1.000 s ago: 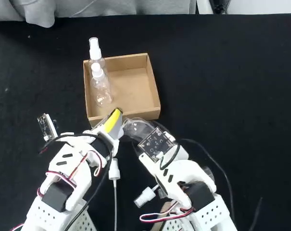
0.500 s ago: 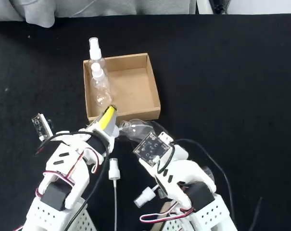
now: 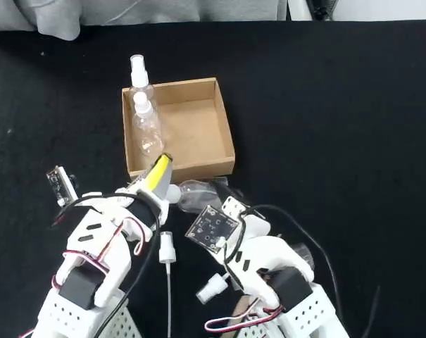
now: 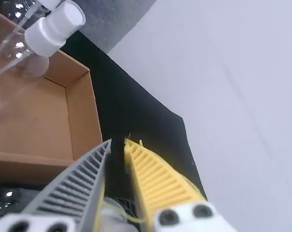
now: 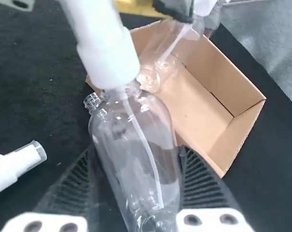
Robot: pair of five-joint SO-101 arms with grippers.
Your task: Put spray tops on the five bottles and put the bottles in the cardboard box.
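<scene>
We see the right gripper (image 5: pixel 136 151) with its jaws clamped on either side of a clear bottle (image 5: pixel 131 135), held just in front of the cardboard box (image 3: pixel 198 130). The left gripper (image 4: pixel 118 143) has its jaws nearly together, holding nothing, right beside the spray top on the bottle's neck. Two capped bottles (image 3: pixel 146 125) sit along one wall of the box, and two loose tops (image 3: pixel 167 248) lie on the table (image 3: pixel 339 105) between the arms.

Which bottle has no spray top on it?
The one behind the bottle gripped in the right hand, just outside the box: its threaded neck is bare. The two bottles in the box both wear white tops.
</scene>
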